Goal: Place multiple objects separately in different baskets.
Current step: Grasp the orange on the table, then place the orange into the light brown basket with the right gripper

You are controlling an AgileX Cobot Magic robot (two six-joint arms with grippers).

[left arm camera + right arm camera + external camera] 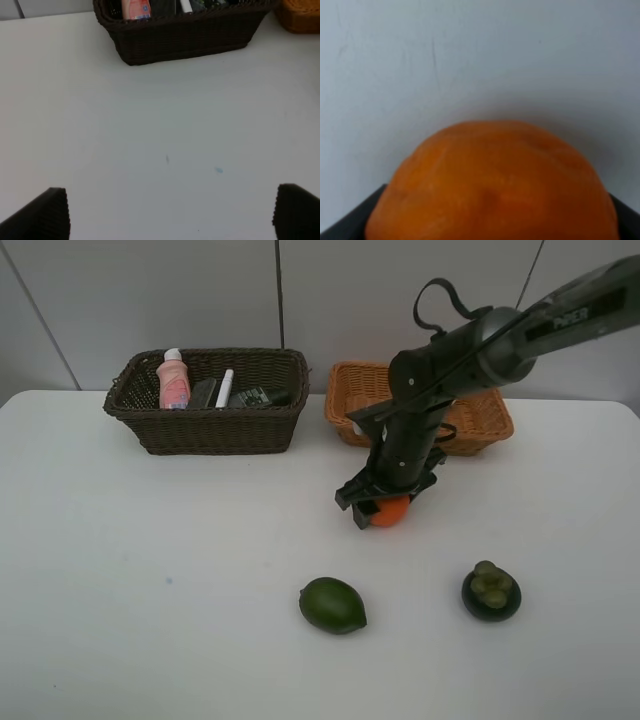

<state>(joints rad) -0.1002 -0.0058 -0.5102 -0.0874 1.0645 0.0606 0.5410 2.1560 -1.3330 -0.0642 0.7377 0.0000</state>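
**Right pincer on the orange; two fruits unsorted**

Nearest, an oval green fruit [332, 605] and a dark round mangosteen with a green cap [491, 591] lie well apart on the white surface [150, 590], not yet sorted. Behind them, the right pincer [385, 502] pinches the round orange fruit [392, 512] from above. This grip probably prepares transfer to the shallow orange-tan wicker basket [480, 420] just beyond. The left pincer [170, 215] is spread and empty. Farthest, the dark brown woven basket [205, 430] holds the pink plastic bottle [173, 380] and white marker [225, 388], apart from the fruit.

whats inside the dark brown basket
A pink bottle, a white marker, a dark block and another dark item. The basket's front wall hides their lower parts and its floor.
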